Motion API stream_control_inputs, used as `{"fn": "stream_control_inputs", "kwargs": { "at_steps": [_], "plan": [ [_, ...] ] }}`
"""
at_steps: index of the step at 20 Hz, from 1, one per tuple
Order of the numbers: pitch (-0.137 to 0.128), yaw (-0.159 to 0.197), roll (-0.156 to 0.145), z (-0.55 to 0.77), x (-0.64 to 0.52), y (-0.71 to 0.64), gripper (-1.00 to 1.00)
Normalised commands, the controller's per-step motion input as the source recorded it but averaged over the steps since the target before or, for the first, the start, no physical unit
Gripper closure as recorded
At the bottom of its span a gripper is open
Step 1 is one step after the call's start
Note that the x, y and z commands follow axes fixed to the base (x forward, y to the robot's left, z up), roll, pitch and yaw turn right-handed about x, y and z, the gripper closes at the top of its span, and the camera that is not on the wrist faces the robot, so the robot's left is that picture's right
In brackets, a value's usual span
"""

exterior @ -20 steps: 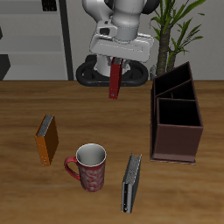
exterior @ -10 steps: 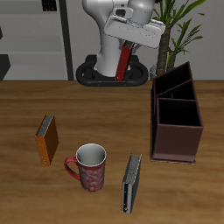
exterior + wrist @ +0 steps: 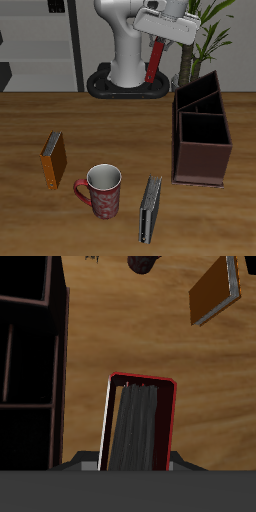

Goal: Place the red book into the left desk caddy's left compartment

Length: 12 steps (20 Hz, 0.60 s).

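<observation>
My gripper (image 3: 160,42) is shut on the red book (image 3: 156,60), which hangs tilted high above the back of the table, apart from the caddy. In the wrist view the red book (image 3: 139,424) shows end-on between the fingers, with dark grey pages between its covers. The left desk caddy (image 3: 201,128) is a dark maroon-brown box with inner dividers, standing on the table below and toward the front of the book. Its dark compartments also show in the wrist view (image 3: 30,356). All its compartments look empty.
An orange-brown book (image 3: 54,159) lies on the table and shows in the wrist view (image 3: 214,291). A patterned red mug (image 3: 101,190) stands near the front edge. A thin dark grey book (image 3: 150,209) lies beside the mug. A potted plant (image 3: 200,30) stands behind the caddy.
The gripper has carried the red book upward and sideways toward the caddy's side, and the book's tilt has grown. Nothing on the table has moved.
</observation>
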Motion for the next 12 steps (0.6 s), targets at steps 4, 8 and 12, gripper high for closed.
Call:
{"fn": "stream_control_inputs", "kwargs": {
  "at_steps": [4, 8, 12],
  "plan": [
    [-0.031, 0.011, 0.021, 0.01, -0.28, 0.29, 1.00],
    [-0.013, 0.021, 0.035, -0.07, -0.23, 0.35, 1.00],
    [-0.028, 0.048, 0.091, -0.04, -0.21, 0.48, 1.00]
  ]
}}
